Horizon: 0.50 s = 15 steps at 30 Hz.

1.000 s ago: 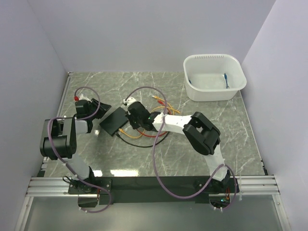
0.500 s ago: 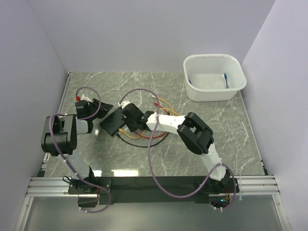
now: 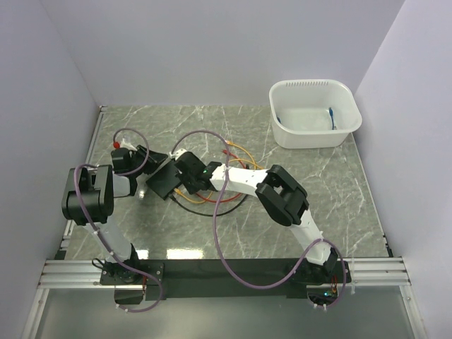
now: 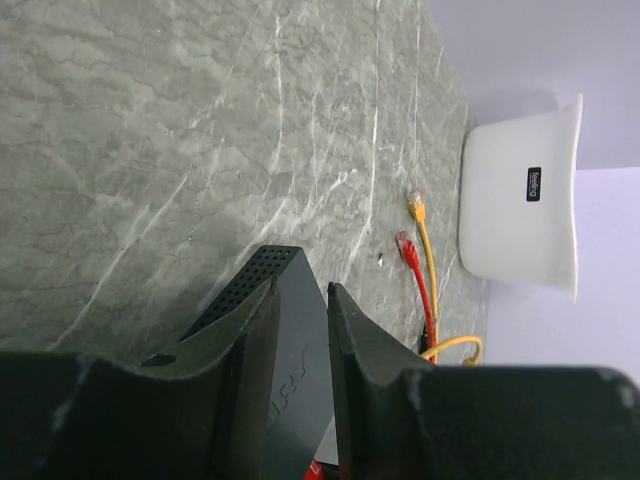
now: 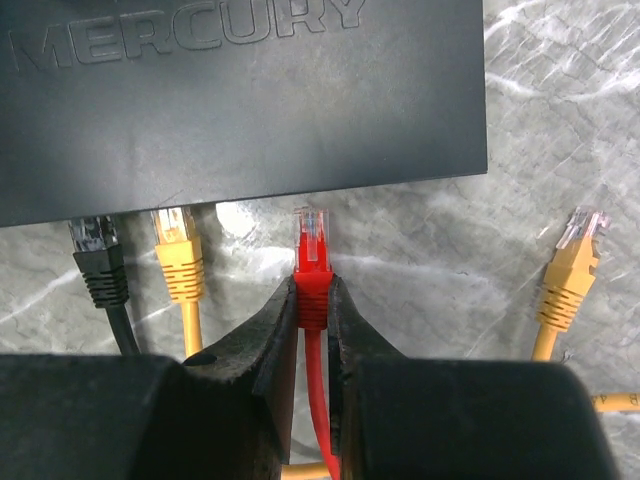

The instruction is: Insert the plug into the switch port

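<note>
The switch [image 3: 164, 178] is a flat matte-black box on the marble table. My left gripper [image 3: 151, 164] is part open around its back corner; in the left wrist view the box [image 4: 296, 340] sits between the fingers of that gripper [image 4: 298, 288]. My right gripper [image 5: 313, 287] is shut on a red plug [image 5: 313, 243], held by its boot. The plug's clear tip points at the port edge of the switch [image 5: 240, 100], a short gap away. In the top view the right gripper [image 3: 186, 176] is at the box's right edge.
A black plug [image 5: 95, 245] and a yellow plug [image 5: 176, 252] sit at the same port edge, left of the red one. A loose yellow plug [image 5: 573, 262] lies to the right. Orange, red and black cables [image 3: 226, 194] loop behind. A white tub [image 3: 314, 113] stands far right.
My right gripper has moved down with the red plug, up to the switch's edge. My left gripper has moved slightly right onto the switch's corner.
</note>
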Tool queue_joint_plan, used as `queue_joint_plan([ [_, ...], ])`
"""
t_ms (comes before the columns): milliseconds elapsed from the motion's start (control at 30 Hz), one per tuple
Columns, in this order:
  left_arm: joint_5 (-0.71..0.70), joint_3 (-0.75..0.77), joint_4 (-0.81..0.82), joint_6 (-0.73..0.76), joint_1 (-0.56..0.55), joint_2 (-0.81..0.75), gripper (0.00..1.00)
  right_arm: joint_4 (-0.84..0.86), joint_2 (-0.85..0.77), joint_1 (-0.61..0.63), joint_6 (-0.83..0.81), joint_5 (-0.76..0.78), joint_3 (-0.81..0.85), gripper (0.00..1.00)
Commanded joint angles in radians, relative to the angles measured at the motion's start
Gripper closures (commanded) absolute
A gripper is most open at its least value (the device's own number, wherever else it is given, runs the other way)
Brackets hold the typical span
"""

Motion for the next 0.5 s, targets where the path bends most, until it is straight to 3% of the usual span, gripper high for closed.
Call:
queue_joint_plan([
  [0,0.031,0.026,0.062,-0.012,0.004,0.018,0.68,-0.029,0.009,0.011,-0.013,0.013,0.055,1.0],
  [467,0.008,0.081,-0.071,-0.011,0.005,0.074,0.7,-0.098,0.079,0.018,-0.019,0.016,0.167,1.0],
])
